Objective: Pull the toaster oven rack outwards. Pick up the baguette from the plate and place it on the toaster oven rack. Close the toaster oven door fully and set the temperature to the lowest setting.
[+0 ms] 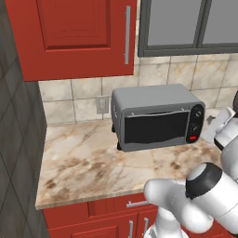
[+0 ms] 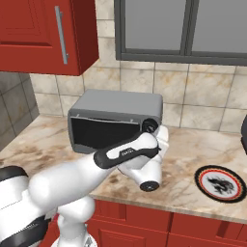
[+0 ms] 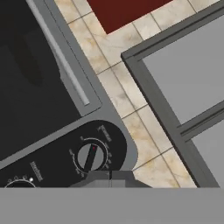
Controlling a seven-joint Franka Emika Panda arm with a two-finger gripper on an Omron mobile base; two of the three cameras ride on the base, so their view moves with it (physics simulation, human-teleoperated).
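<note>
While arm reaches toward control strip, toaster oven (image 1: pixel 155 116) sits on marble counter (image 1: pixel 88 158) against tiled wall, below red cabinet (image 1: pixel 74 35). Toaster oven door (image 1: pixel 155 128) appears shut, dark glass upright across front. Gripper (image 3: pixel 109 177) at oven's top knob (image 3: pixel 91 156) in hand view; fingers closed to minimum, and whether they pinch knob cannot be told. Plate (image 2: pixel 221 183) with black-red pattern lies on counter well right of oven, near counter edge. Window frame (image 3: pixel 175 87) behind oven.
</note>
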